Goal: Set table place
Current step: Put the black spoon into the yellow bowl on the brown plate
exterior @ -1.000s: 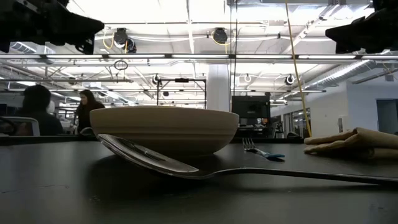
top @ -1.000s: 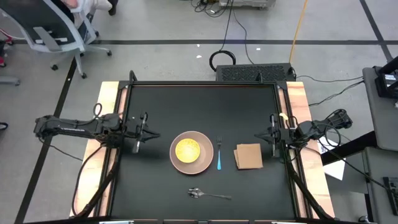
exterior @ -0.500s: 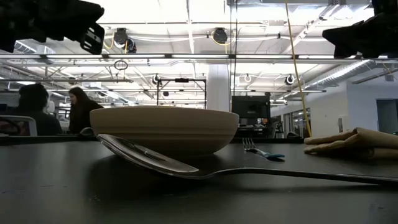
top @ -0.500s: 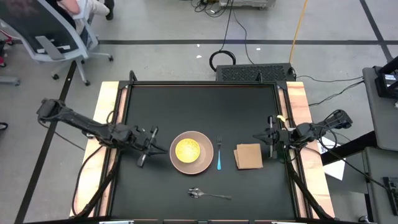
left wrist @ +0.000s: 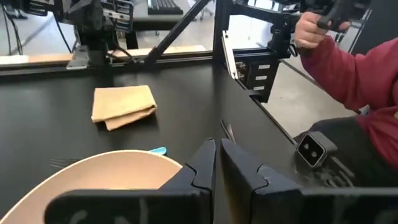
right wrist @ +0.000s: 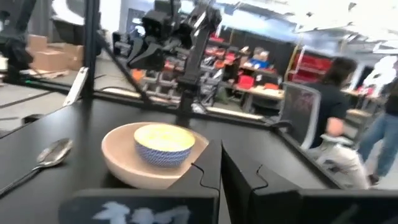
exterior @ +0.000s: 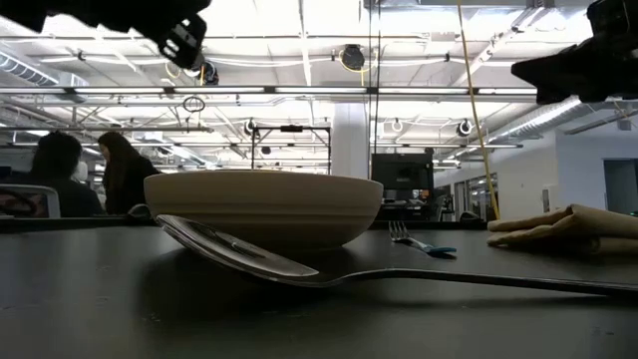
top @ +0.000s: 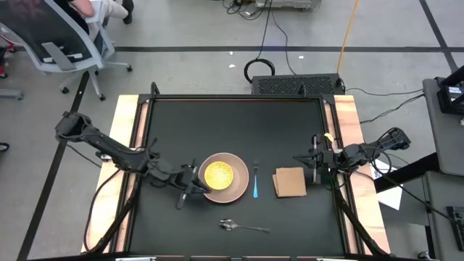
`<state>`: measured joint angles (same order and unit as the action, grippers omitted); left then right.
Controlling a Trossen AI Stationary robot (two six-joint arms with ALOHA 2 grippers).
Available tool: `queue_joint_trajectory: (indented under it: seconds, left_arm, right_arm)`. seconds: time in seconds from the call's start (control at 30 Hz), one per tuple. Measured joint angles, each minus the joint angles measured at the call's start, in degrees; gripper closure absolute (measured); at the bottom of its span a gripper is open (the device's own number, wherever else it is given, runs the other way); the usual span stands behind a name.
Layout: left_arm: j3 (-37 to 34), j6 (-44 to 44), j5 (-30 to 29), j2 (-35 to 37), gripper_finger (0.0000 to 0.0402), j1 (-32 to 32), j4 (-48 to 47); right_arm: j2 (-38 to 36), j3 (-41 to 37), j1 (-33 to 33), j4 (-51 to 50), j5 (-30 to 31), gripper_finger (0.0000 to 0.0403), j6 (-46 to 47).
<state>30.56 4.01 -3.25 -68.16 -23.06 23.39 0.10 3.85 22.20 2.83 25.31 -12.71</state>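
Observation:
The pale pink plate (top: 235, 187) sits mid-table with the yellow dish (top: 218, 174) resting inside it. A blue-handled fork (top: 255, 181) lies just right of the plate, and the tan napkin (top: 290, 182) lies flat farther right. The silver spoon (top: 243, 227) lies near the table's near edge. My left gripper (top: 187, 191), shut, hovers beside the plate's left-near rim (left wrist: 106, 167), raised above the table in the low view (exterior: 184, 38). My right gripper (top: 315, 164), shut, waits right of the napkin, also raised (exterior: 568, 65).
Black tabletop (top: 181, 130) has bare room along its far half and left side. Wooden strips (top: 127, 123) flank both sides. A person in a red sleeve (left wrist: 354, 68) sits beyond the table's edge; an office chair (top: 58, 36) and cables (top: 259, 69) lie beyond the far edge.
My left arm has swung from the table's left edge rightward and toward the near edge, turning as it went, and its gripper now hangs beside the plate's left-near rim. The plate, dish, fork, napkin and spoon have stayed put.

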Motion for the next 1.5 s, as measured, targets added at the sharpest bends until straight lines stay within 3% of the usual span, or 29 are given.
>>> queue_joint_trajectory:
  seconds: [0.2,0.5,0.8,1.23,1.5]
  left_arm:
    - [5.05,1.73,0.15,-5.58,0.0375,-1.21,-3.20]
    - [12.00,4.30,0.20,-16.19,0.0375,-3.72,-3.21]
    - [27.81,7.23,0.33,-26.36,0.0373,-4.82,-19.65]
    - [48.24,12.09,2.39,-40.04,0.0263,-4.82,-36.49]
    - [54.47,13.74,3.53,-45.93,0.0248,-4.71,-41.61]
  right_arm:
    - [0.01,1.16,1.77,-4.42,-8.98,0.0403,1.24]
    - [0.02,1.76,2.96,-4.63,-8.92,0.0403,2.62]
    - [0.01,1.78,2.96,-4.48,-8.91,0.0403,4.75]
    - [0.04,1.67,2.94,-4.13,-4.08,0.0403,7.56]
    - [0.04,1.61,2.94,-3.95,-4.03,0.0403,7.48]
